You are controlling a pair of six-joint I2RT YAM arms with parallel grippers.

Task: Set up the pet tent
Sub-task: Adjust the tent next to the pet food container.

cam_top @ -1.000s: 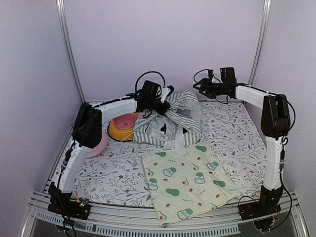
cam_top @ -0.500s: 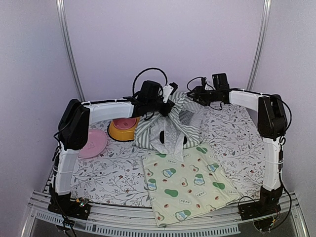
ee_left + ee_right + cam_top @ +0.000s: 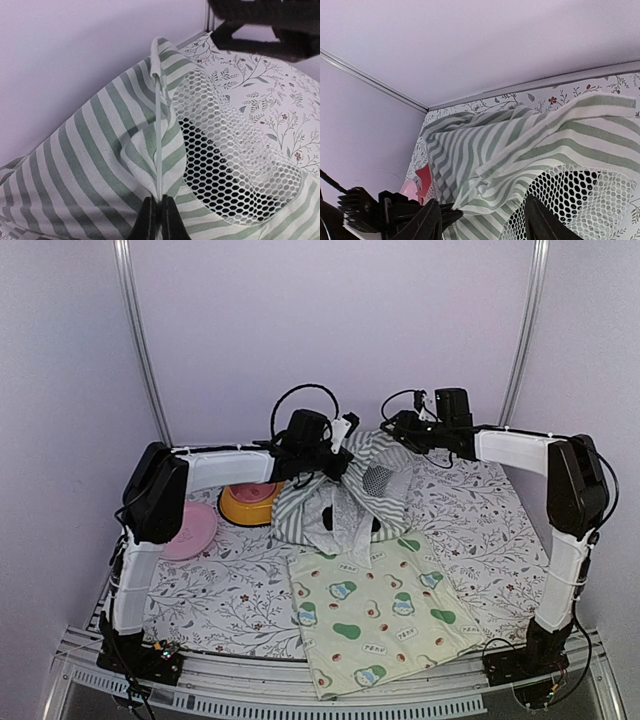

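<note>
Top external view: floral surface (image 3: 480,530), lilac walls (image 3: 330,320); behind the mat (image 3: 375,610), left gripper (image 3: 347,440) pinches the tent (image 3: 340,502), right gripper (image 3: 390,427) spread.

I see the pet tent (image 3: 345,490) heaped toward the back middle of the bench (image 3: 480,510), with the mat (image 3: 385,610) flat in front of it and the tent's front overlapping the mat's far edge. The double bowl (image 3: 250,502) sits just left of the tent, with the plate (image 3: 190,530) further left and nearer me. My left claw (image 3: 157,220) pinches the tent's peak from the left; my right claw (image 3: 481,200) hangs just right of it.
</note>
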